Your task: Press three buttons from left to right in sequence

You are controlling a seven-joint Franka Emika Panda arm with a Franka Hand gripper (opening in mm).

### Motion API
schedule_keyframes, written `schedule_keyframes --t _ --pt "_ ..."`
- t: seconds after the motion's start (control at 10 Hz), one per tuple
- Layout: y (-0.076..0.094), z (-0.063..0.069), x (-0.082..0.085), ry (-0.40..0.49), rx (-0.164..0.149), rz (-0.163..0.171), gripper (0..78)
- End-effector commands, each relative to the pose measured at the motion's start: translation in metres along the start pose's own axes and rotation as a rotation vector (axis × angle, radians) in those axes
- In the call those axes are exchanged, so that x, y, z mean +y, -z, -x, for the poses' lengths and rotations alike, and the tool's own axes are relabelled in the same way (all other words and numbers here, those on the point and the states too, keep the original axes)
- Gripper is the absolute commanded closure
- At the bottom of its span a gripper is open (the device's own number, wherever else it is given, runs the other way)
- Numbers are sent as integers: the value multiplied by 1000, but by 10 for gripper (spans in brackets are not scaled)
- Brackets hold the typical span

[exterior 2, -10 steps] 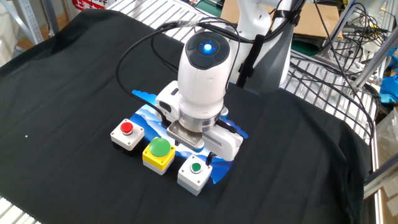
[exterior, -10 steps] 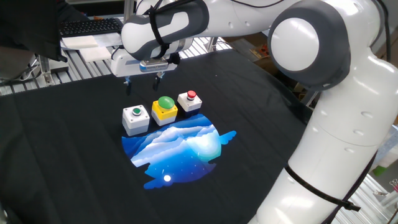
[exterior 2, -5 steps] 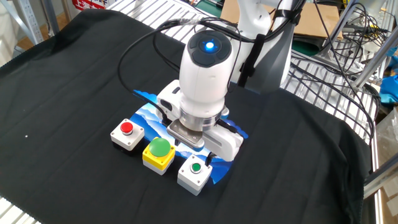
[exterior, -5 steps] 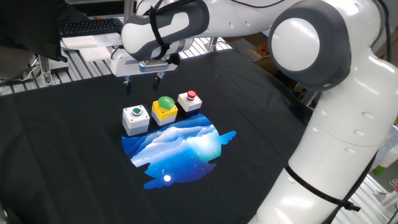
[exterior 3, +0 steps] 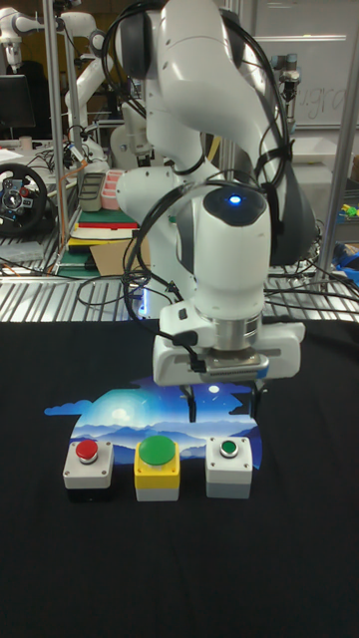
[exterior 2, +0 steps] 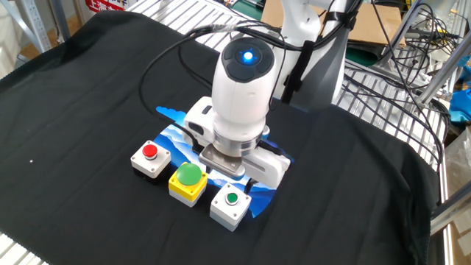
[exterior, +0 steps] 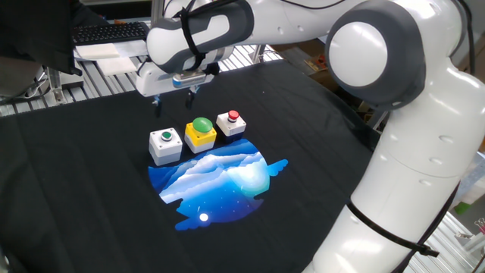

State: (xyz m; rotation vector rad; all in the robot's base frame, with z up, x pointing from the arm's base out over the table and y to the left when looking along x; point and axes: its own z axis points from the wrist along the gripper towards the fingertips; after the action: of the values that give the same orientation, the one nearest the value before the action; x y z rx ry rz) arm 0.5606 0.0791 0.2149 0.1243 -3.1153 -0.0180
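three push-button boxes sit in a close row on the black cloth [exterior: 83, 182] that covers the bench, at the edge of a blue-and-white mountain picture [exterior: 220, 178] printed on it. in one fixed view, from left to right, they are the grey-white box with small green button [exterior: 165, 145], the yellow box with big green dome [exterior: 201, 133] and the smaller white box with red button [exterior: 231, 123]; neighbours stand just beside each other, about half a box apart.

the gripper [exterior: 173, 101] hangs above the row, about over the grey-white box, touching none of them. its two dark fingers [exterior: 157, 104] point straight down with a clear gap between them, and they hold nothing. in the tall fixed view the gripper [exterior 3: 224, 397] shows the same spread fingers, the tips hanging over the blue picture, just above the tops of the boxes. in the other fixed view the wrist with its blue light [exterior 2: 246, 55] covers the fingers, and the row reads red, yellow, grey-white from the left.

a keyboard [exterior: 110, 32] lies beyond the cloth's far edge.
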Motion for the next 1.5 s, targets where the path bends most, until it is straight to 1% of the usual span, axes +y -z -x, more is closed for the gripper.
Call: schedule_keyframes --t 0.1,0.2,0.3,0.5,0.6,0.7,0.8,0.9,1.0,1.2,1.4,1.5 --pt "1 1 0 58 25 -1 1" --pt "1 0 6 43 27 0 1" --pt "2 0 17 16 27 -1 1" --pt "4 -5 49 -50 26 3 1" --pt "1 -8 63 -78 23 9 1" --pt "-5 -11 74 -94 18 23 1" --pt "-13 -11 83 -110 5 46 1" --pt "-18 -12 90 -122 -7 48 1" --pt "-24 -11 95 -140 -15 49 1" --pt "-23 -7 95 -173 -13 49 1" --pt "-20 -1 94 -186 -14 43 1" --pt "-15 7 92 -193 -14 32 1"
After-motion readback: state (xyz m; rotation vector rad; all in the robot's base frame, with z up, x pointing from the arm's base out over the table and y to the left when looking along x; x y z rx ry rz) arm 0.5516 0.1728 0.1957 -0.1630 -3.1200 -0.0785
